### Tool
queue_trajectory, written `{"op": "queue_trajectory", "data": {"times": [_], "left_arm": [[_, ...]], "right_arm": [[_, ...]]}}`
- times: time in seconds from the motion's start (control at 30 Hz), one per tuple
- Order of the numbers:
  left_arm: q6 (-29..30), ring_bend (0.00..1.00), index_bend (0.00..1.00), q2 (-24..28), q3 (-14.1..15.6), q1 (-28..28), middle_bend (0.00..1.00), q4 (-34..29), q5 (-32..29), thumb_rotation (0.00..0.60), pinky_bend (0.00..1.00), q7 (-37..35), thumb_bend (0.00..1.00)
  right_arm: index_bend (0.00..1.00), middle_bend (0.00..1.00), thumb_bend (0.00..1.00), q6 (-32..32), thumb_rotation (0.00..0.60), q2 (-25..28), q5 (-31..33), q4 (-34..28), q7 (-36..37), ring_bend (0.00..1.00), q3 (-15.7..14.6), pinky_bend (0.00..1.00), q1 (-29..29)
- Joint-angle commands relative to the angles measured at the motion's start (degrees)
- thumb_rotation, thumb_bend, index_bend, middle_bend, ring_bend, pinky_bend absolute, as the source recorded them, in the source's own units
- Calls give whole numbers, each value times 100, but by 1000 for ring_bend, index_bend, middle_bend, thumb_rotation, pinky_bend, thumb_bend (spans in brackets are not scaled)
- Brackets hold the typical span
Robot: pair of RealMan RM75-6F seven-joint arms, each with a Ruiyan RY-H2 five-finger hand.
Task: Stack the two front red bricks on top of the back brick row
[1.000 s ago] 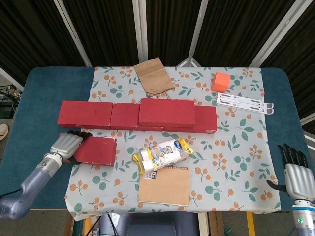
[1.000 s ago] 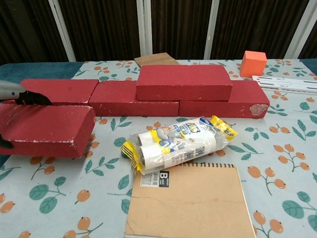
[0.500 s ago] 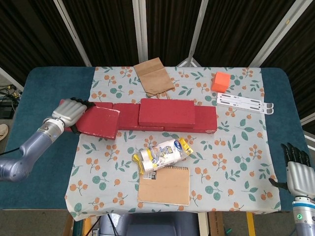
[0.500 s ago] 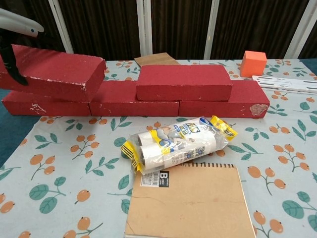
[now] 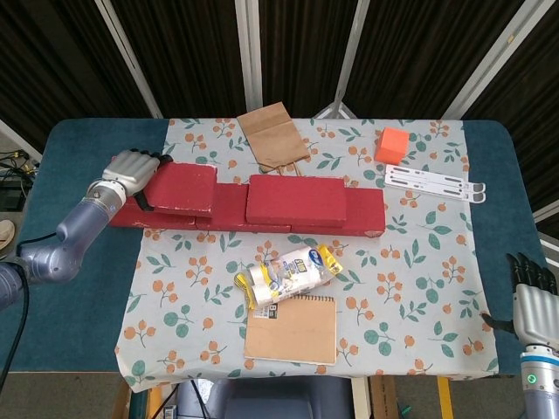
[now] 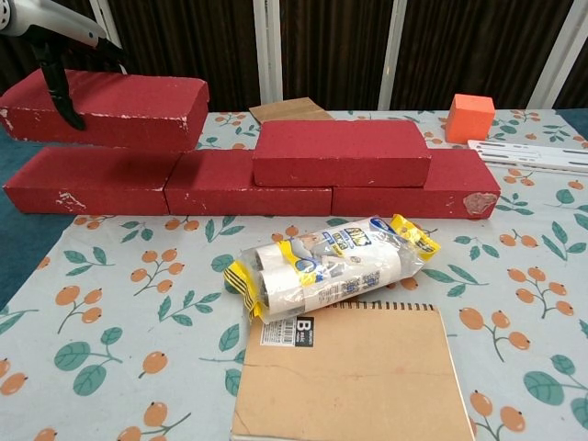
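My left hand [image 5: 131, 169] grips the left end of a red brick [image 5: 182, 188], which sits level over the left part of the back brick row [image 5: 227, 215]. In the chest view the same held brick [image 6: 119, 99] is on or just above the row [image 6: 175, 182], with dark fingers [image 6: 57, 81] wrapped over its front face. Another red brick [image 5: 295, 199] lies stacked on the row's middle. My right hand [image 5: 533, 301] hangs at the lower right beyond the table's edge, fingers apart and empty.
A wrapped roll pack [image 5: 286, 272] and a brown notebook [image 5: 292, 328] lie in front of the row. A paper bag [image 5: 272, 135], an orange cube [image 5: 392, 145] and a white strip [image 5: 434, 183] sit behind and to the right.
My left hand lifted the front brick off the cloth, carried it back and up, and levelled it over the row's left part. The right hand sank slightly lower.
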Motion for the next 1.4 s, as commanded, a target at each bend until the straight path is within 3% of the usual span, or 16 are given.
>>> {"op": "queue_trajectory", "data": {"times": [0.03, 0.27, 0.47, 0.83, 1.4], "left_arm": [[2, 201, 319, -93, 26, 9, 342, 109, 44, 600, 193, -139, 42], [211, 201, 313, -322, -57, 116, 336, 251, 437, 600, 193, -394, 42], [264, 201, 284, -610, 51, 140, 316, 446, 625, 600, 193, -429, 42], [159, 201, 250, -1196, 132, -1, 281, 1052, 365, 600, 190, -535, 42], [169, 201, 250, -1472, 357, -399, 279, 1148, -133, 600, 188, -314, 42]], "right_arm": [[0, 32, 70, 23, 600, 0, 1, -9, -3, 0, -4, 0, -2], [0, 31, 70, 26, 600, 32, -42, -32, 65, 0, -37, 0, -3], [0, 31, 70, 37, 600, 73, -89, -28, 192, 0, -42, 0, -12], [0, 32, 71, 18, 600, 137, -122, 8, 358, 0, -58, 0, -16], [0, 32, 70, -36, 600, 183, -78, 36, 452, 0, -70, 0, 10]]}}
